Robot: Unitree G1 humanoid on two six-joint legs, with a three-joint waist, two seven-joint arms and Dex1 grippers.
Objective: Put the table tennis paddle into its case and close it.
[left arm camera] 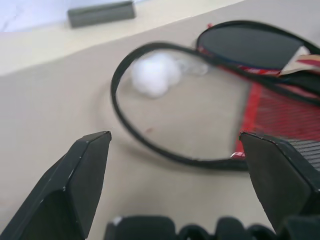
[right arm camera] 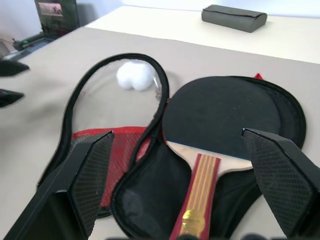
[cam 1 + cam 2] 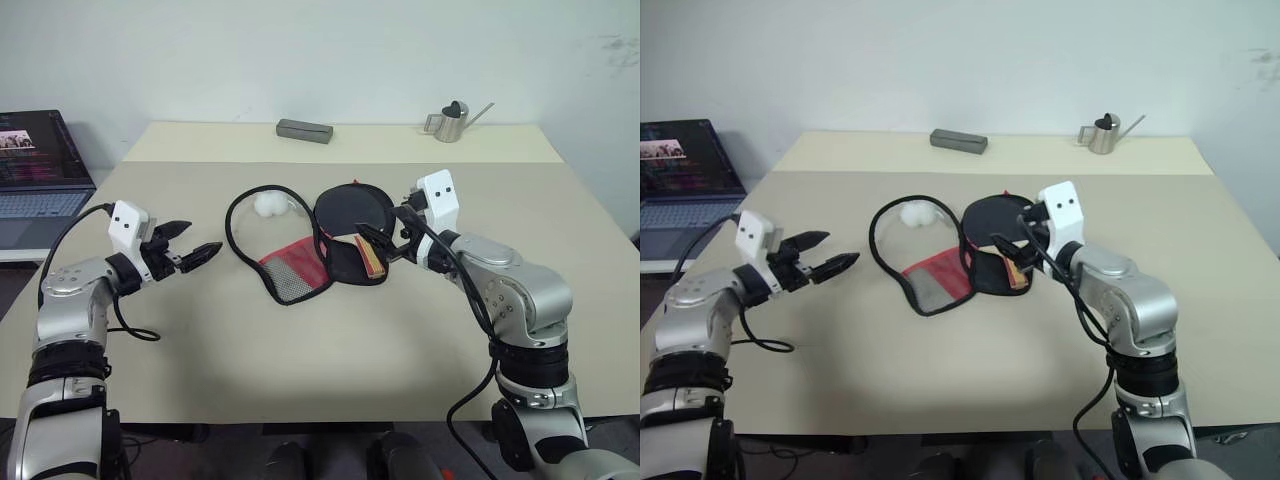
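Paddle (image 2: 220, 117) lies flat in the case (image 2: 150, 200), which is unzipped and spread open; the pom-pom (image 2: 135, 75) rests beside it. Right gripper (image 2: 180, 180) hangs wide just above the handle; left gripper (image 3: 190, 255) waits wide beside the case, seemingly ready for closing.

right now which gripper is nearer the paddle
Right. The right gripper hovers open just over the table tennis paddle, which lies in the open case. The left gripper, also open, is off to the case's far side, clear of it.
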